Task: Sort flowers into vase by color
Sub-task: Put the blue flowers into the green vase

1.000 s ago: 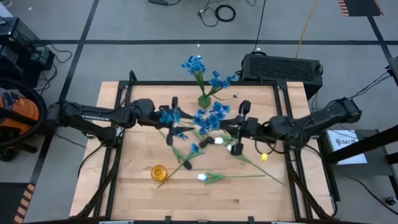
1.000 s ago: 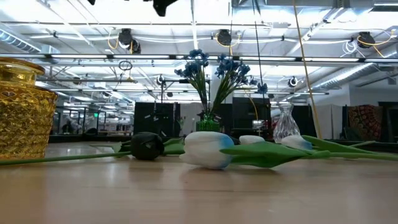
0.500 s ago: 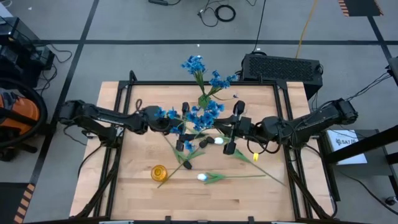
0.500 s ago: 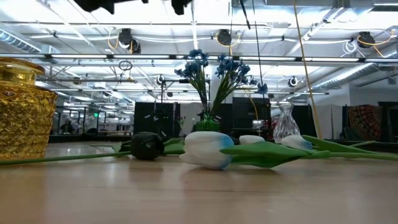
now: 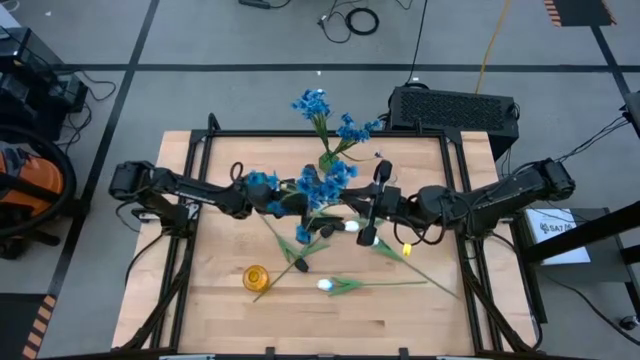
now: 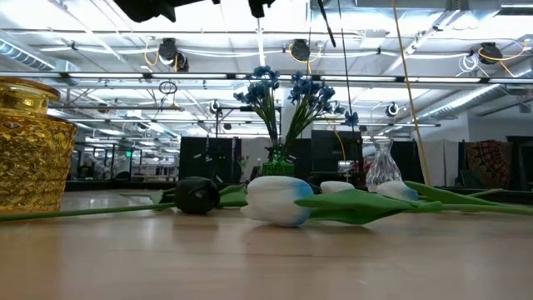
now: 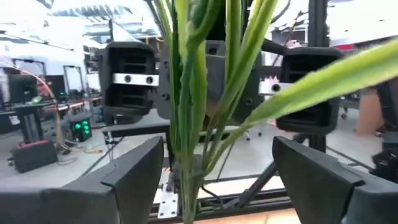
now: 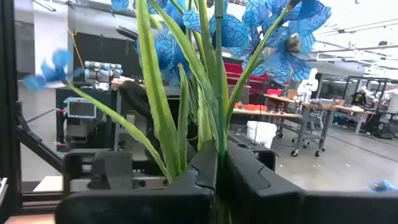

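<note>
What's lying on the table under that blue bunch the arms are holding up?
Under the blue bunch, high view shows a dark tulip, two white tulips and crossed green stems. Whatever sits directly beneath the blooms is covered. Right gripper is shut on the stems; left gripper open around them.

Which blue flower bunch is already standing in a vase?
The blue bunch at the table's far edge, upright in the green vase. The other blue bunch is held mid-table in the right tool.

Left gripper (image 5: 262,195) newly open, moving in toward the blue bunch.
</note>
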